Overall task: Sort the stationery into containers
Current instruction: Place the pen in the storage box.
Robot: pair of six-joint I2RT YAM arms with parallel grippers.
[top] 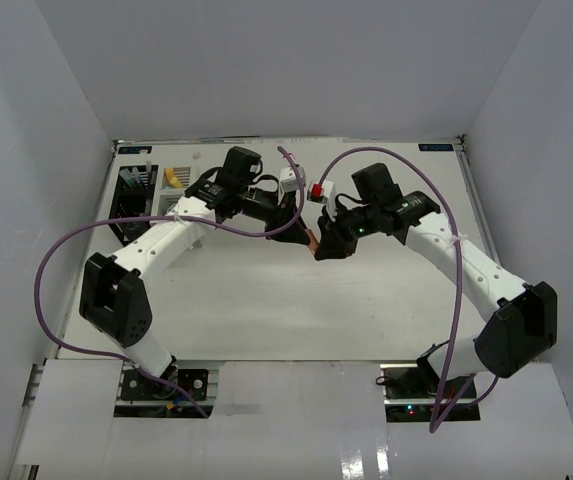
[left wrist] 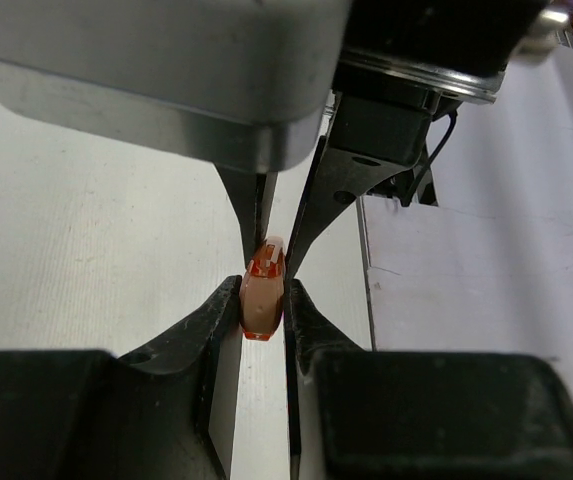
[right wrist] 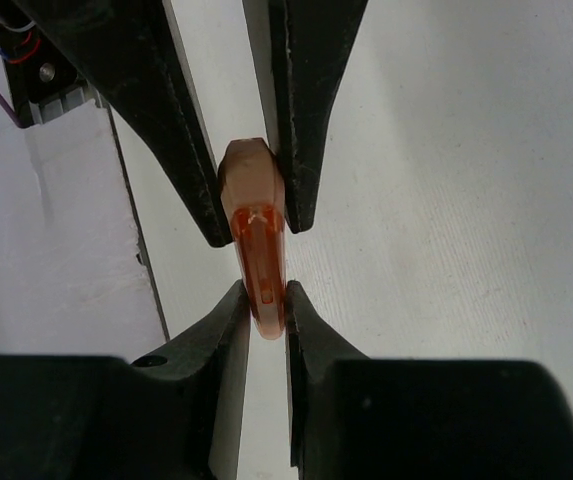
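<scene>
Orange marker (top: 310,243) is held above mid-table, pinched at both ends. The left gripper (left wrist: 263,302) is pressed onto the pale body end, and the right gripper (right wrist: 263,303) is pressed onto the clear orange cap end. The marker's long axis runs straight from one gripper to the other, so the fingertips of the two nearly meet. The black organizer (top: 131,196) and white organizer (top: 175,181) stand at the far left corner, on the left arm's side. Judgement: the right arm should let go and the left should carry.
</scene>
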